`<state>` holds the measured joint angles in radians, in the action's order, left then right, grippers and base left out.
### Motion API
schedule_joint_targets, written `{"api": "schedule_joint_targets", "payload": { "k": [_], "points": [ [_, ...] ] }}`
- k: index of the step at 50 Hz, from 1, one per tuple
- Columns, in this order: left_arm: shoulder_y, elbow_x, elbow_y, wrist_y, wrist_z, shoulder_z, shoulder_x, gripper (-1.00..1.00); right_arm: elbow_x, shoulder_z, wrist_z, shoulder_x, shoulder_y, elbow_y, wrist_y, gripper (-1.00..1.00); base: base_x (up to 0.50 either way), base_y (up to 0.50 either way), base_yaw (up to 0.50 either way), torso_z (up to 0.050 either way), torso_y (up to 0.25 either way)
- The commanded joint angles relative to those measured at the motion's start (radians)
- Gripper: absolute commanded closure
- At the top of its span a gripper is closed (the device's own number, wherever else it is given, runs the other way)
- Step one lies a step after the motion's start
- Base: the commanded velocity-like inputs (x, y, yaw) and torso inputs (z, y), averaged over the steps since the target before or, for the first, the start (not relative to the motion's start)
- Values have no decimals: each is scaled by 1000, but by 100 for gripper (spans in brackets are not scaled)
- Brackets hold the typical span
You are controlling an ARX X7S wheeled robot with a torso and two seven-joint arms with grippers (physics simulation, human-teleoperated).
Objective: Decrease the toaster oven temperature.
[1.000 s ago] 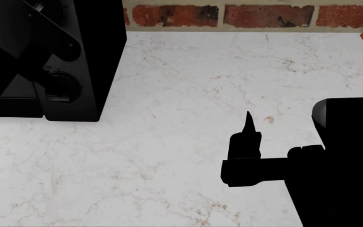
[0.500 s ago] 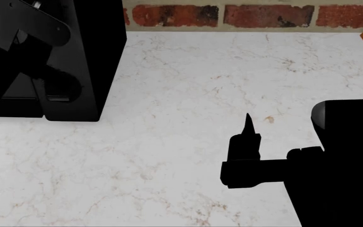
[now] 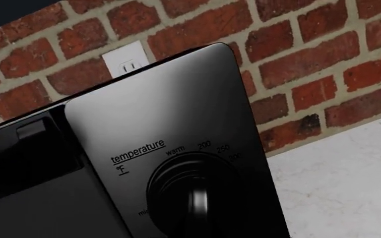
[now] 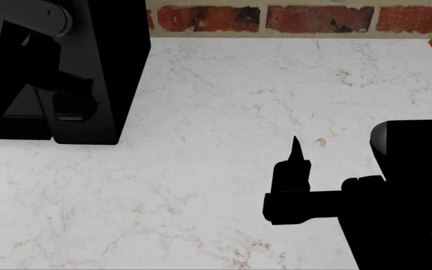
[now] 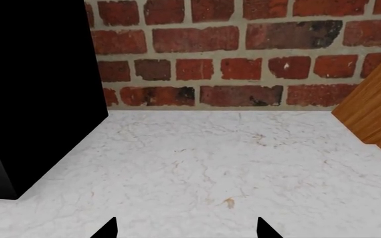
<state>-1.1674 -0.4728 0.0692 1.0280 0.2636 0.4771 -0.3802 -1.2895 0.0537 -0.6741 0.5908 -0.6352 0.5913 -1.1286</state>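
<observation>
On my right gripper (image 5: 186, 229) I count two fingertips (image 5: 106, 229) in the right wrist view, set wide apart with only white marble counter (image 5: 230, 158) between them and nothing held. In the head view the same gripper (image 4: 296, 147) shows as one black point above the counter, well apart from the toaster oven (image 4: 118, 67).

My left gripper's fingertips appear close together at the bottom of the left wrist view. In the head view the left arm (image 4: 28, 50) is a black mass overlapping the front of the toaster oven.

The toaster oven sits at the back left of the counter, against the brick wall (image 4: 276, 18). The left wrist view shows its control panel (image 3: 164, 114) close up. One round black knob (image 3: 194, 196) is in view, partly cut off by the picture edge. It is labelled "temperature °F", with the marks "warm", "200" and "250" around its rim. The knob's raised bar shows over the near half of the dial.

One white wall outlet (image 3: 129, 59) is on the brick behind the oven. One wooden panel (image 5: 376, 109) stands at the counter's far right.
</observation>
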Motion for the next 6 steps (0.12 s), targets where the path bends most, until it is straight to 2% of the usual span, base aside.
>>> {"api": "schedule_joint_targets", "payload": {
  "k": [1, 6],
  "points": [
    [-85, 211, -418, -107, 120, -190, 47, 100, 15, 22, 17, -16, 6, -1, 8, -100, 21, 0, -9, 0, 0],
    [-87, 204, -431, -113, 149, -225, 55, 100, 7, 27, 8, -13, 10, 4, 9, -100, 21, 0, -7, 2, 0]
  ]
}}
